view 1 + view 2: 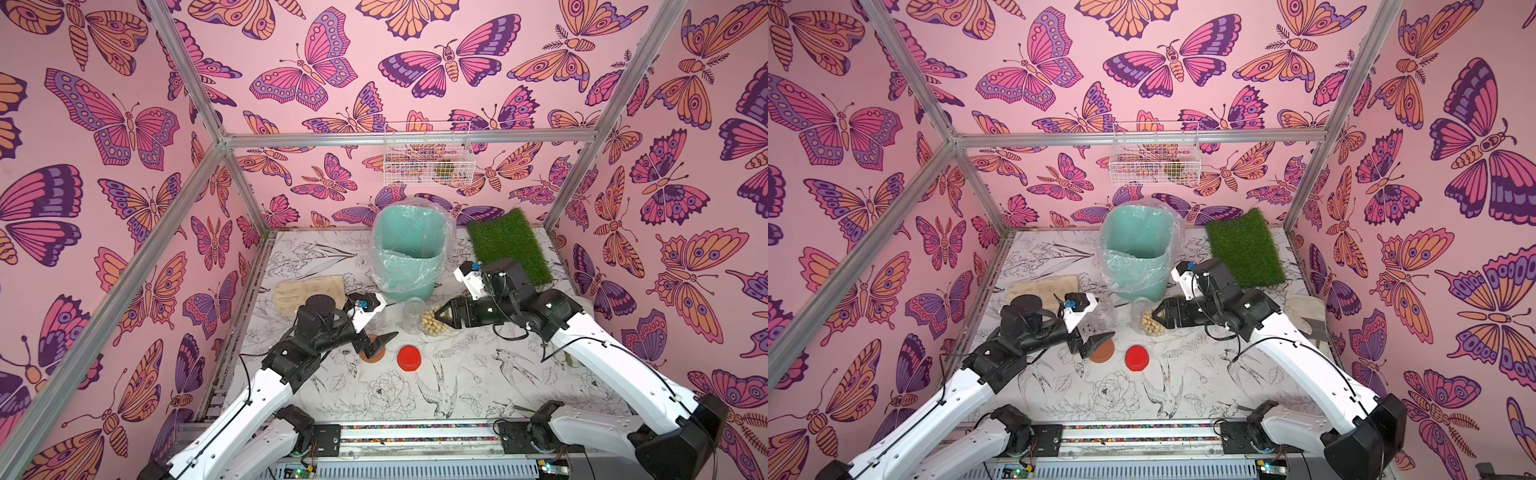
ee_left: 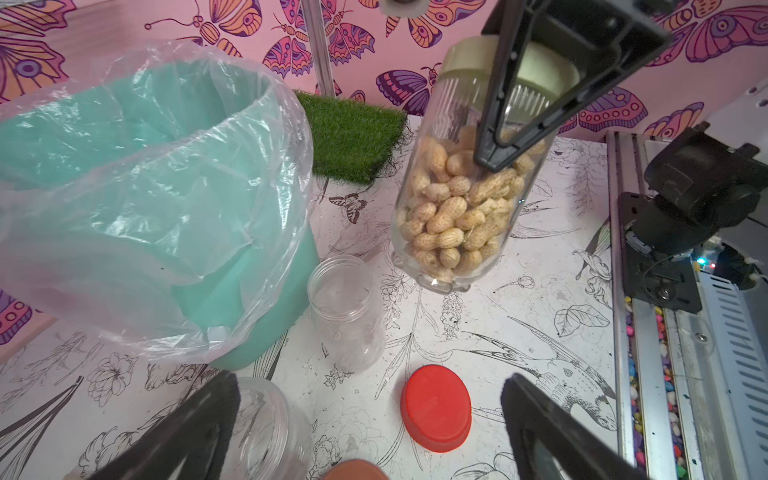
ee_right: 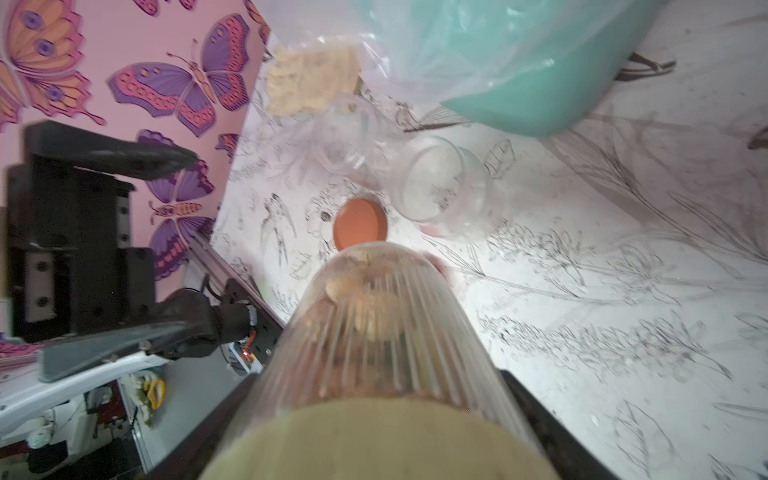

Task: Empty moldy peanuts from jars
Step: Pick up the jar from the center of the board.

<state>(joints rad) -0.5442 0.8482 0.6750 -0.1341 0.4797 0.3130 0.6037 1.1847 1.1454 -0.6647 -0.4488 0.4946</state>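
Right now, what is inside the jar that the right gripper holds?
Pale peanuts in their shells fill most of the jar, its green lid still on. A finger of the right gripper hides some near the lid.

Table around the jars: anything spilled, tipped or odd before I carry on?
No spill shows. One oddity: the jar of peanuts in the right gripper leans tilted with its pale green lid on. Both empty jars stand upright, with the red lid and brown lid lying loose nearby.
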